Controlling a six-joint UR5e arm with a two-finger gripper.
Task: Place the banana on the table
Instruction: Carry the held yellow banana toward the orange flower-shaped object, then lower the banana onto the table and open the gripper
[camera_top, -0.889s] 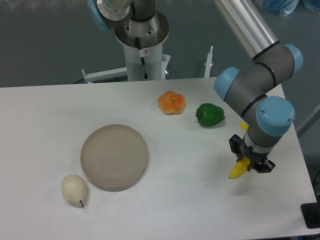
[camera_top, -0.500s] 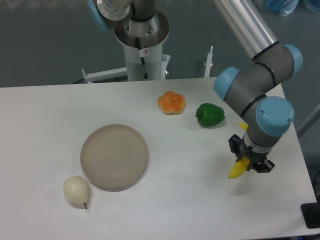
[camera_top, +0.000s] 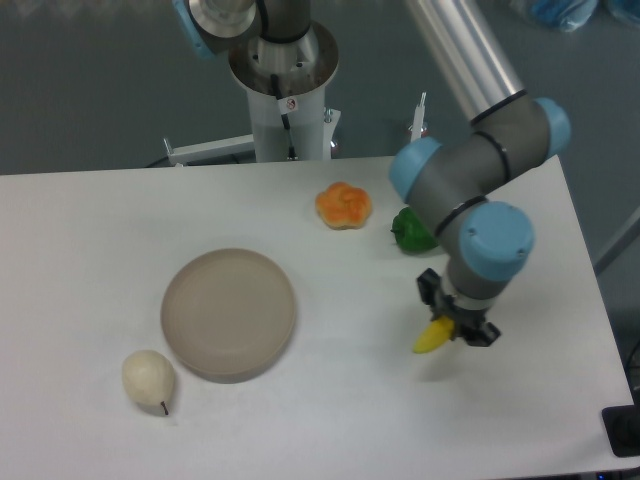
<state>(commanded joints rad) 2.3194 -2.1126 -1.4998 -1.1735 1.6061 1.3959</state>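
Observation:
My gripper (camera_top: 453, 318) is at the right middle of the white table (camera_top: 90, 250), pointing down. It is shut on the yellow banana (camera_top: 431, 339), of which only the lower end shows, sticking out to the lower left below the fingers. The rest of the banana is hidden by the gripper and wrist. The banana's tip hangs close over the tabletop; I cannot tell whether it touches.
A round beige-grey plate (camera_top: 229, 313) lies left of centre. A pale pear (camera_top: 147, 378) lies at its lower left. A lumpy orange fruit (camera_top: 343, 205) sits at the back, with a green pepper (camera_top: 408, 231) beside it, partly hidden by my arm.
My gripper has moved left in the image with the banana, now covering part of the green pepper. The pear shifted slightly and is back in its place.

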